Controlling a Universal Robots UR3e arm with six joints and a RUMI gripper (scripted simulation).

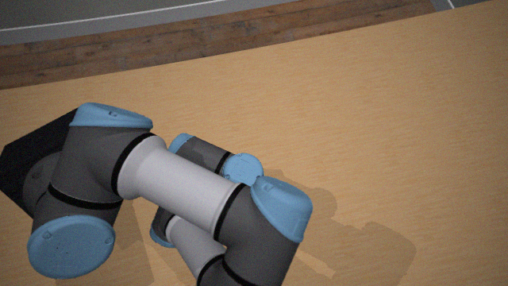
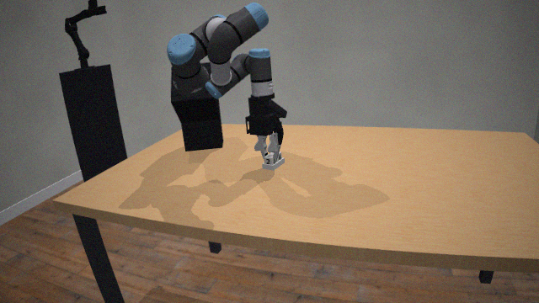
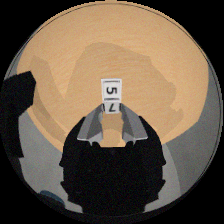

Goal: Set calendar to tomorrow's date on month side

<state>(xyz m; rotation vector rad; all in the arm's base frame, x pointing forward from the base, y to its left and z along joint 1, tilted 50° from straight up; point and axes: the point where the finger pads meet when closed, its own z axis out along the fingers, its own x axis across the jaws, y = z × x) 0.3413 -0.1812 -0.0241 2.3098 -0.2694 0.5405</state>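
In the exterior view, a small grey calendar tray (image 2: 274, 164) stands on the wooden table. My gripper (image 2: 270, 154) points straight down onto it and is shut on a white number cube (image 2: 268, 160); a dark digit shows on the cube's side there. In the wrist view the held cube (image 3: 112, 107) sits between my fingertips with a 7 on its top face. A second white cube (image 3: 111, 90) lies just beyond it with a 5 on top. The month's name is not legible. In the top view the arm hides the calendar.
The arm's black base block (image 2: 197, 119) stands at the table's back left. A tall black stand (image 2: 92, 118) with a camera arm is beside the table's left edge. The arm's elbow and links (image 1: 178, 187) fill the lower left of the top view.
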